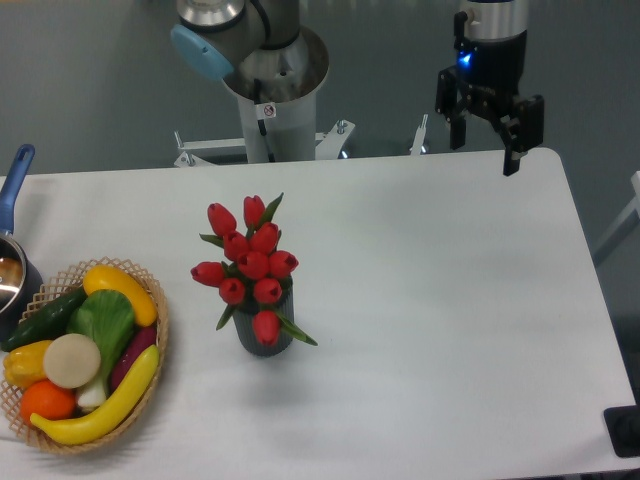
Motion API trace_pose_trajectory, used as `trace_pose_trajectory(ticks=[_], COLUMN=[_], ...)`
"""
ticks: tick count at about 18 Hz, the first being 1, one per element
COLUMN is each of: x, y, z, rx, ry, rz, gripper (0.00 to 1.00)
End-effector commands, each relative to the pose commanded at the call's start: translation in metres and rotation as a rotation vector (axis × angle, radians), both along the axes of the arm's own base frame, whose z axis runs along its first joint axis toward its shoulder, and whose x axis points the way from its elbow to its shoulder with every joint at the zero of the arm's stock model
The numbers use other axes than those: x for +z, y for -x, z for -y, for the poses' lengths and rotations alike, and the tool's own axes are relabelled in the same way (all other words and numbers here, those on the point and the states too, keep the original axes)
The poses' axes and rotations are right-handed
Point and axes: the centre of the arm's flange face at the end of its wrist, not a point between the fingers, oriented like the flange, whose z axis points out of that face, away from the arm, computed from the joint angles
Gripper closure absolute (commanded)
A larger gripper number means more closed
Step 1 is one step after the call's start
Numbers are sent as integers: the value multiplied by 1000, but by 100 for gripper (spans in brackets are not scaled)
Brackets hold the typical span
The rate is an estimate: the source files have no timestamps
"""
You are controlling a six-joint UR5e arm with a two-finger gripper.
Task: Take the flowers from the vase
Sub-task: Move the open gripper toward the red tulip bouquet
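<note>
Vase (264, 336) mostly hidden behind tulip bunch (250, 262); only dark lower wall shows. Blue-handled pot (14, 268) cut off at left edge. Gripper (487, 140) above desk's (440, 300) far edge, fingers (512, 150) spread apart, holding nothing (well apart from flowers). Tulips stand in vase, mid-desk, right of produce basket (152, 345).

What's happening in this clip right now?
A robot arm is set up to take the flowers out of the vase, but it hasn't touched them yet. The gripper is open and empty, up near the far right corner of the table, well away from the bouquet. The red tulips sit in the dark vase near the middle of the table. A basket of fruit and vegetables and a blue-handled pot sit at the left edge.
</note>
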Motion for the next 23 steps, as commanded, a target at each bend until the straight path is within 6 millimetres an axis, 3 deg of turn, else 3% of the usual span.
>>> trace_pose_trajectory(ticks=[7,13,19,23], x=[-19,-28,-50,-53], y=[-18,-23,-34,-36], z=[6,-3,-7,-9], rx=[26,180,175,164], ry=[-24,-135,-170,-213], rz=[51,167,235,264], gripper=[0,0,0,0])
